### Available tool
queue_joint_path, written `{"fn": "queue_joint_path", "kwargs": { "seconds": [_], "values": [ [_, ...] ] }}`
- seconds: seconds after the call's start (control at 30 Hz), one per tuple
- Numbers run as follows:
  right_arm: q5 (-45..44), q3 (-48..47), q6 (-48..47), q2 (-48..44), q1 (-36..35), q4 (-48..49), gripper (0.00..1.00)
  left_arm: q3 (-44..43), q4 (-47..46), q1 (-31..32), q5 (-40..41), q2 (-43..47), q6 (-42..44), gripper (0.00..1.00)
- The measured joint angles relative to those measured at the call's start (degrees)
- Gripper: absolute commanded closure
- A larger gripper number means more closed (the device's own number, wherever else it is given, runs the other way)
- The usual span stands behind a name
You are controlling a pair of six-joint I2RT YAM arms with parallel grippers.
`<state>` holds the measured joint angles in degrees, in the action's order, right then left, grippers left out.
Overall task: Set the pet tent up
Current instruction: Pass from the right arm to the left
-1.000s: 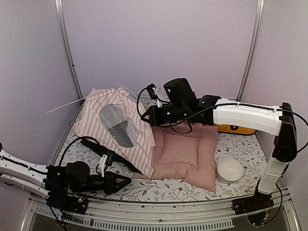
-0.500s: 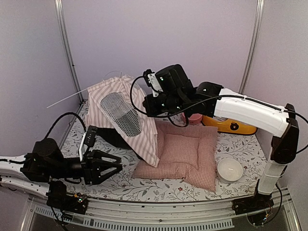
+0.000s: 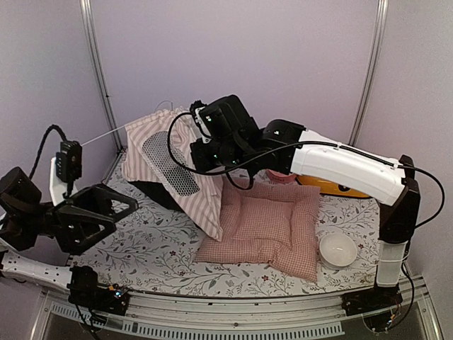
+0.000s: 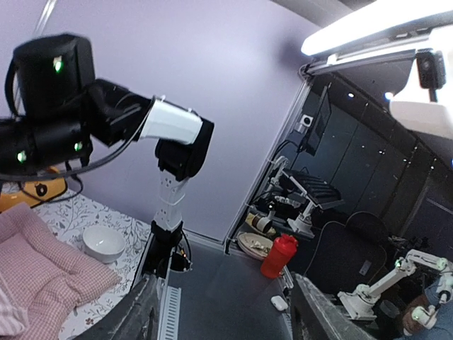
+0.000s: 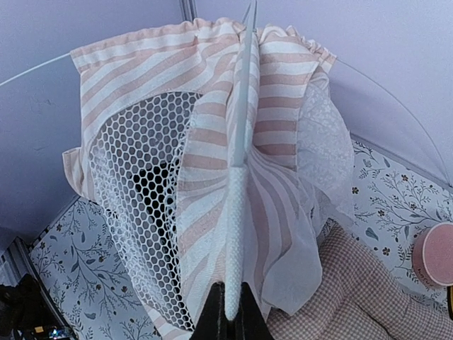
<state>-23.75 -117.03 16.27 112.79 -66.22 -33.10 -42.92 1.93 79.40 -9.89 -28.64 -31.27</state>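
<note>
The pet tent (image 3: 173, 166) is a pink-and-white striped fabric shell with an oval mesh window, hanging slack over the back left of the table. In the right wrist view the pet tent (image 5: 212, 120) fills the frame. My right gripper (image 5: 231, 315) is shut on a white textured strip running down the tent's front, beside the sheer curtain (image 5: 318, 156). From above, the right gripper (image 3: 200, 154) holds the tent's top right edge. My left gripper (image 3: 122, 217) hangs raised at the left, apart from the tent. The left gripper (image 4: 230, 322) is open with nothing between its fingers, facing off the table.
A pink checked cushion (image 3: 272, 227) lies right of the tent, partly under it. A white bowl (image 3: 337, 249) sits near the front right. A yellow object (image 3: 348, 188) and a pink round container (image 5: 435, 251) stand at the back. A thin white pole (image 3: 99, 138) juts left.
The left gripper opened, let go near the tent's lower edge, then rose and swung left. The right gripper lifted the tent's top up and to the left.
</note>
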Motion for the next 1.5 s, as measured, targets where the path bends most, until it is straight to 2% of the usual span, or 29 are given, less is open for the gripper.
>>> {"fn": "queue_joint_path", "kwargs": {
  "seconds": [0.1,0.23,0.37,0.53,0.63,0.7,0.83,1.07,1.2,1.37,1.43,1.5],
  "values": [
    [-0.2,-1.9,0.0,2.1,-0.2,0.2,1.0,-5.8,1.0,0.0,1.2,-0.1,1.3,0.38],
    [-0.8,-2.4,0.2,3.6,-0.2,0.6,1.0,-16.8,3.8,0.0,9.2,-2.3,4.6,0.42],
    [-1.2,-2.4,-0.4,4.4,-0.2,1.5,1.0,-29.1,10.1,-0.1,25.0,-7.7,8.7,0.41],
    [-0.3,-1.7,-1.1,4.6,-0.2,3.3,0.99,-46.9,24.4,-0.9,49.8,-23.6,12.7,0.41],
    [1.4,-0.5,-1.2,4.6,-0.2,4.5,0.99,-54.4,34.0,-7.0,55.7,-32.6,13.6,0.44],
    [2.3,0.3,-1.3,4.6,-0.2,5.3,0.98,-56.0,38.4,-16.3,54.0,-37.4,14.4,0.45],
    [4.2,2.3,-1.4,4.6,-0.1,7.2,0.97,-54.4,44.5,-35.1,43.7,-42.0,16.7,0.45],
    [8.5,3.1,-1.6,4.5,0.8,8.9,0.95,-52.7,45.9,-56.0,21.5,-45.0,20.9,0.44],
    [11.2,3.3,-2.1,4.5,1.9,9.2,0.94,-52.5,45.5,-62.1,10.3,-49.0,23.1,0.44],
    [14.8,3.5,-3.1,4.5,3.1,9.8,0.93,-53.2,45.7,-63.8,2.5,-55.7,25.5,0.47],
    [16.1,3.5,-3.8,4.5,3.4,9.8,0.93,-53.9,45.4,-63.9,1.2,-58.1,26.2,0.53],
    [17.1,3.8,-4.4,4.5,3.7,9.7,0.91,-54.3,45.1,-64.1,0.4,-59.2,26.6,0.65]
  ]
}}
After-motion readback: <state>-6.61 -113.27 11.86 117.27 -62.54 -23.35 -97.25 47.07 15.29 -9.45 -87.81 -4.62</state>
